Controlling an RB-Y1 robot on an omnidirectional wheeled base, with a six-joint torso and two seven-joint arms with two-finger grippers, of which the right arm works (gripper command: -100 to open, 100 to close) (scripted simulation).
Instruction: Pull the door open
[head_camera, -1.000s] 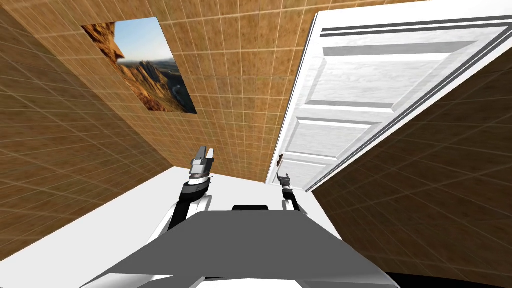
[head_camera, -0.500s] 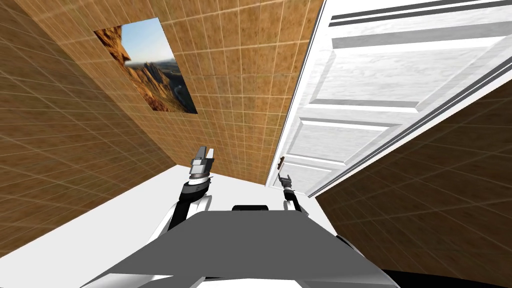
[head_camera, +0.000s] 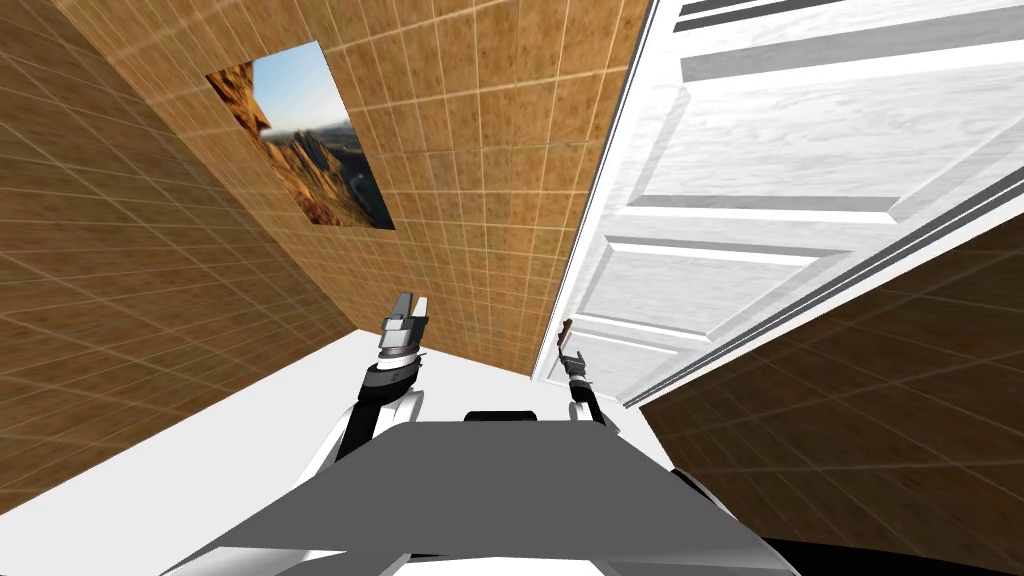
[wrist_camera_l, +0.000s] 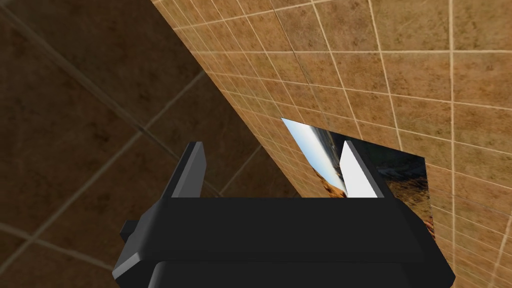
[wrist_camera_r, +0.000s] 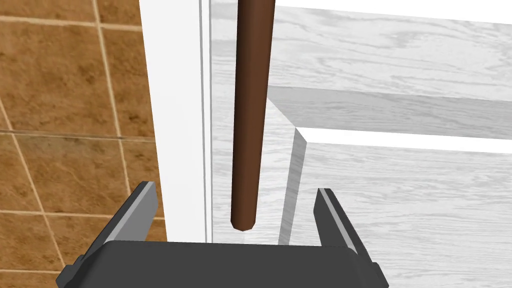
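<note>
1. The right gripper (wrist_camera_r: 235, 189) was spread wide, one finger on each side of the handle (wrist_camera_r: 252, 110) tip, touching nothing. It looked lined up for a grasp.
2. That brown handle ran along the left edge of the white door (head_camera: 760, 180), just right of the tiled wall (head_camera: 480, 150).
3. The left gripper (wrist_camera_l: 272, 144) hung spread and empty, parked left, out of the way.

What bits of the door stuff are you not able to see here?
- Brown handle: the end far from the right pincer is cut off by the right wrist view's edge.
- White door: far end cut off by the head view's edge.
- Wall picture: partly hidden by the left pincer, left wrist view.
</note>
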